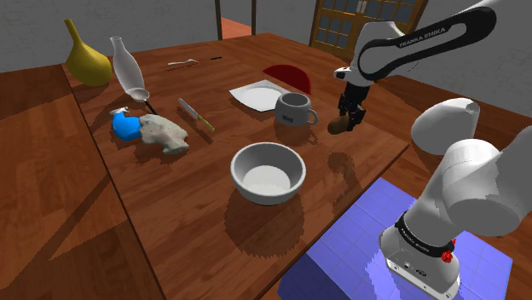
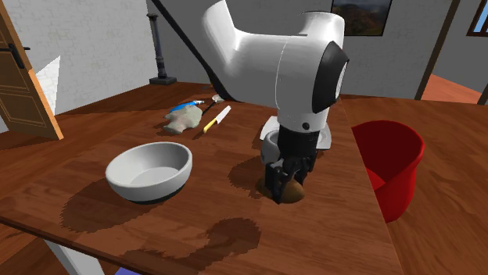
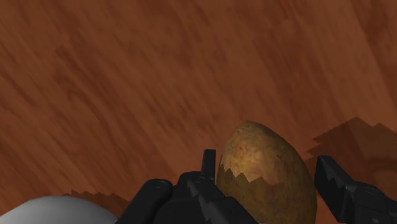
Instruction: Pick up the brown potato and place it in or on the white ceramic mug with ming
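Carrying the potato [image 1: 338, 127] well depends on a firm grip. The gripper [image 1: 348, 118] has its jaws clenched on the brown, egg-shaped potato, one black finger on each side, with the potato's rounded end poking out past the tips. It seems to hang a little above the table [image 1: 170, 196], though how much clearance there is remains hard to judge. The white mug [image 1: 294, 109] stands just beside the jaws, on the side away from the table's near edge. The move probably calls for a lift above the rim, a short sideways shift and a low, centred release. The potato looks nearly as wide as the mug's mouth, so it may perch on top and could roll off. A white bowl [image 1: 268, 172] sits farther from the jaws than the mug does. The surface is reddish-brown wood with a streaky grain. Grey walls and a panelled door [image 2: 23, 86] stand around it.
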`<state>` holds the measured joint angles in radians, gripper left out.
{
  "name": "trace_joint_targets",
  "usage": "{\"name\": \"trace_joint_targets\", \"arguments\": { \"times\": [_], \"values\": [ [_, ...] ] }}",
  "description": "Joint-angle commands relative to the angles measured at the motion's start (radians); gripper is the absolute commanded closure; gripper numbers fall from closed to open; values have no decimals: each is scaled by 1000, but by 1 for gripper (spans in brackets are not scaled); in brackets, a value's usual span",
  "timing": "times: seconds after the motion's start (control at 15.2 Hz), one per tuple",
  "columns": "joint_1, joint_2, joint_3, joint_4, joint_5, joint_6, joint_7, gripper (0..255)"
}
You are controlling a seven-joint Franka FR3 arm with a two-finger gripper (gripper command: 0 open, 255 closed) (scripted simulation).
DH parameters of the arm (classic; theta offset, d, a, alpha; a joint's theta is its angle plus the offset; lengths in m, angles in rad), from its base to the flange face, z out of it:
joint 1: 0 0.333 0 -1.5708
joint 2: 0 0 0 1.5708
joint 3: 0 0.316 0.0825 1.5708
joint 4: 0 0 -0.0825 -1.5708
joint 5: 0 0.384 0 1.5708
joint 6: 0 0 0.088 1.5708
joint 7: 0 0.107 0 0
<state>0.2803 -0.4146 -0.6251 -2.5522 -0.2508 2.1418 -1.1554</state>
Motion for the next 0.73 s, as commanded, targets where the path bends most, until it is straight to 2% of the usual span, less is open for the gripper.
{"name": "trace_joint_targets", "arguments": {
  "times": [0.0,0.66],
  "values": [
    [-3,-19,10,15,-2,-34,5,255],
    [-9,-82,53,106,2,-186,18,255]
  ]
}}
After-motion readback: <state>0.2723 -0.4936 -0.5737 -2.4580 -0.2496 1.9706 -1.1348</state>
